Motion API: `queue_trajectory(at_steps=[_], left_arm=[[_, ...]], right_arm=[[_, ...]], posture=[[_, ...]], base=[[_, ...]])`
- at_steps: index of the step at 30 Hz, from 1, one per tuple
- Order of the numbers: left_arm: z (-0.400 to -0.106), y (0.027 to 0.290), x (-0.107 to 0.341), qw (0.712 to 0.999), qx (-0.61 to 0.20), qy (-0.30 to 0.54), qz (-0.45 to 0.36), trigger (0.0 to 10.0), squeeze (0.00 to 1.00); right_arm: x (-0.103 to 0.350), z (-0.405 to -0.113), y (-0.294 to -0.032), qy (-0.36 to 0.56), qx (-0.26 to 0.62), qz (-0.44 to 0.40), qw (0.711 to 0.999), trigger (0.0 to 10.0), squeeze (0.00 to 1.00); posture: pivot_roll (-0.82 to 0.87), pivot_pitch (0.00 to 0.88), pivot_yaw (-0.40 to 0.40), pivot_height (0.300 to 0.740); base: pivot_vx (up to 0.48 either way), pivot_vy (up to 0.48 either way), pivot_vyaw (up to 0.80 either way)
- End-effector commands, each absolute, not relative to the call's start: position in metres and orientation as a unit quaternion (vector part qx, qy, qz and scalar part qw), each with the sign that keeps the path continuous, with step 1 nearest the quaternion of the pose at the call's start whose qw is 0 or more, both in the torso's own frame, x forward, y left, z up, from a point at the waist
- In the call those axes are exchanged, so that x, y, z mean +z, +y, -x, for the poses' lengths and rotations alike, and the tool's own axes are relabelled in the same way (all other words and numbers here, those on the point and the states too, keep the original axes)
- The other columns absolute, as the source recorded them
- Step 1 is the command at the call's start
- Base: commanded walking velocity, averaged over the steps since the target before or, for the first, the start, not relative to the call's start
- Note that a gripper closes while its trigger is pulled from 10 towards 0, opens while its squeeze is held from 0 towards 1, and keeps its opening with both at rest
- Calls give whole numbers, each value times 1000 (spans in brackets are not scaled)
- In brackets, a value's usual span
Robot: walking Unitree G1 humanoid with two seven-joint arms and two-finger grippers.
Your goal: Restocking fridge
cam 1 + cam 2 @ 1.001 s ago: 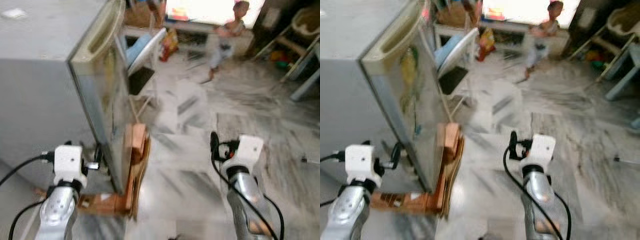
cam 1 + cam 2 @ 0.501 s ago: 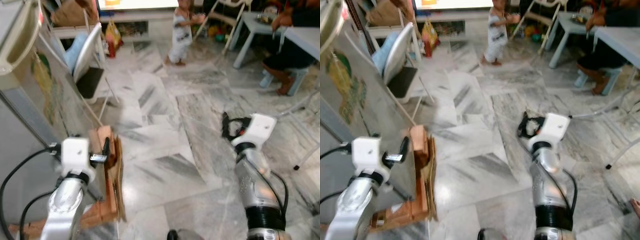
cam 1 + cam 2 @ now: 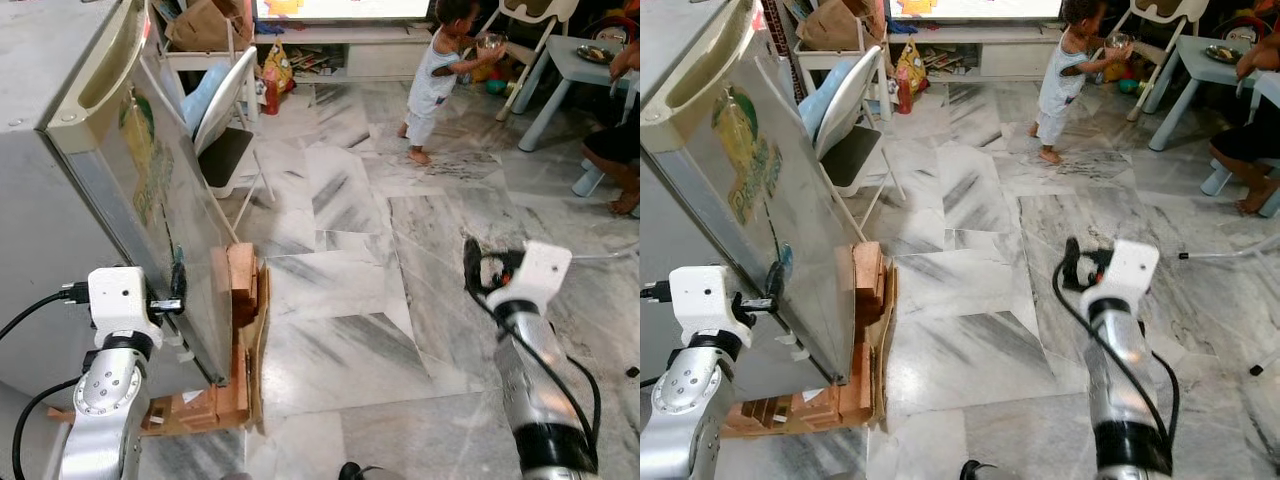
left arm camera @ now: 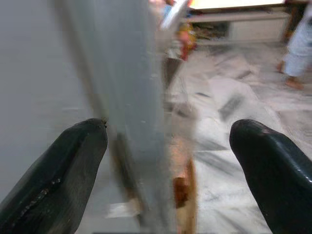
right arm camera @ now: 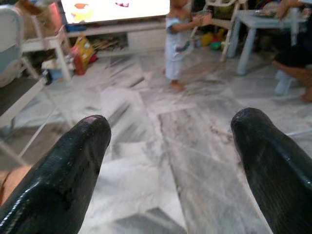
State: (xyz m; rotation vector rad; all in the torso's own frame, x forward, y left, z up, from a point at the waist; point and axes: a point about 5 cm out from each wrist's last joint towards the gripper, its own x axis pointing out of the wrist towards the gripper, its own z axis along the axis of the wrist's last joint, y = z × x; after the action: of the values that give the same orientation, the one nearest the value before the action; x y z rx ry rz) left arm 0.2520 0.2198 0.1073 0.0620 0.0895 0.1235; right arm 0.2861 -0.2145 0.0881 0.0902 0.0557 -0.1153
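Both grippers are spread wide and hold nothing: the left gripper (image 4: 168, 161) straddles the fridge door's (image 3: 160, 200) edge, the right gripper (image 5: 170, 161) hangs above the marble floor (image 3: 340, 250).

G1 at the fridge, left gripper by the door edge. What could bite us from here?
1. A small child stands on the marble floor ahead; walking or swinging the right gripper, open over bare floor, could endanger them.
2. The left gripper is open astride the fridge door edge; a misjudged close may slip.
3. The fridge sits on stacked wooden blocks; a hard pull might shift it.
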Motion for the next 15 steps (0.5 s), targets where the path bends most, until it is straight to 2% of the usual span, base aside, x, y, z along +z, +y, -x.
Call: queue_trajectory(at_steps=[1,3,7,15], left_arm=[[-257,216,105,997,40,57,-29,10000,0],[-261,215,104,997,35,62,-40,10000,0],[-278,221,107,996,51,62,-45,10000,0],[-275,224,100,993,53,81,-61,10000,0]], right_arm=[[96,-285,-205,18,-33,-40,999,10000,0],[93,-280,-200,24,-21,-38,999,10000,0],[76,-249,-187,65,24,-30,997,10000,0],[71,-236,-194,85,22,-10,996,10000,0]], posture=[[89,92,-51,740],[90,91,-55,740],[86,93,-58,740],[61,97,-56,740]], base=[[0,0,0],[0,0,0],[0,0,0],[0,0,0]])
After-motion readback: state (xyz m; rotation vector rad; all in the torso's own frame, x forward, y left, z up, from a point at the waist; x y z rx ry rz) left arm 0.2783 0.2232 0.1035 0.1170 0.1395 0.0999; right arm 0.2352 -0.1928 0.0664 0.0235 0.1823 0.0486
